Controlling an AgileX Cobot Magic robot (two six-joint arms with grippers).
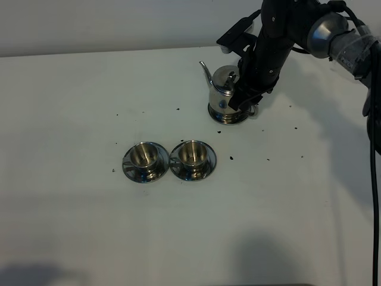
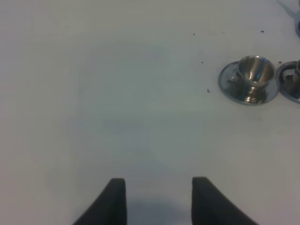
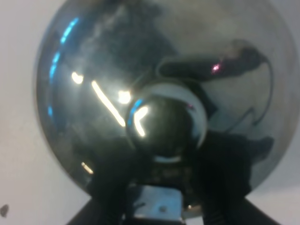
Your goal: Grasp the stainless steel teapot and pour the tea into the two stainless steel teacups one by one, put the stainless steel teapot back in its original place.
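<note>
The stainless steel teapot (image 1: 224,95) stands on the white table at the back right, spout pointing left. My right gripper (image 1: 240,100) comes down on its handle side. In the right wrist view the lid knob (image 3: 166,124) fills the middle, and the right gripper (image 3: 161,204) has a dark finger on each side of the handle, shut on it. The two stainless steel teacups (image 1: 144,155) (image 1: 193,154) sit side by side on saucers in the middle of the table, brassy inside. The tea is out of view. My left gripper (image 2: 158,201) hangs open over bare table, left of the nearer teacup (image 2: 255,72).
Small dark specks (image 1: 231,158) lie scattered on the white tabletop (image 1: 71,119) around the cups and the pot. The table's far edge (image 1: 107,52) meets a pale wall. A black cable (image 1: 374,179) hangs down the right side.
</note>
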